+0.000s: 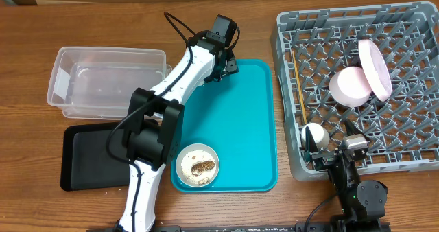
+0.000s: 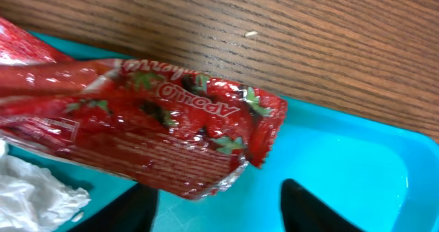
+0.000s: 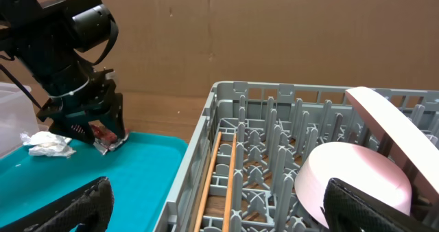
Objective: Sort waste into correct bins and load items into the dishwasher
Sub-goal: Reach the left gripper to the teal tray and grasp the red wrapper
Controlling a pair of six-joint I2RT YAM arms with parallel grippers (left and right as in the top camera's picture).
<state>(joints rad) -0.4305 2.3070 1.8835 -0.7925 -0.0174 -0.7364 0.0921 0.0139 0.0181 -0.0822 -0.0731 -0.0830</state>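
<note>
At the far left of the table, a clear rectangular tub (image 1: pixel 106 81) is seen, with a flat black tray (image 1: pixel 79 156) set just in front of it. Next to them lies the larger teal tray (image 1: pixel 254 115). At its near edge a white bowl (image 1: pixel 197 165) is placed, holding brown food scraps (image 1: pixel 202 167) flecked with pale grains.

Over the middle of the teal tray's far edge the left gripper (image 2: pixel 219 198) is lowered. Its two dark fingers are seen standing apart, with teal showing between them, so the jaws are parted and no firm pinch is shown. Just ahead of them lies the wrapper (image 2: pixel 144 132): glossy red, heavily crinkled, printed with strawberries and pale lettering, with a silver lining exposed at its ragged edge. It is spread across the tray's rim. A crumpled white tissue (image 2: pixel 38 191) is found just beside it on the tray.

Further right, the grey dish rack (image 1: pixel 288 67) is loaded. Two wooden chopsticks (image 1: pixel 300 88) are laid side by side along its left side, and a small white cup (image 1: pixel 314 134) is set at its near left corner. A pale pink bowl (image 1: pixel 348 88) is set upside down against a tilted plate (image 1: pixel 376 67). At the rack's near edge the right gripper (image 3: pixel 218 191) is held fully spread, with nothing between its fingers.
</note>
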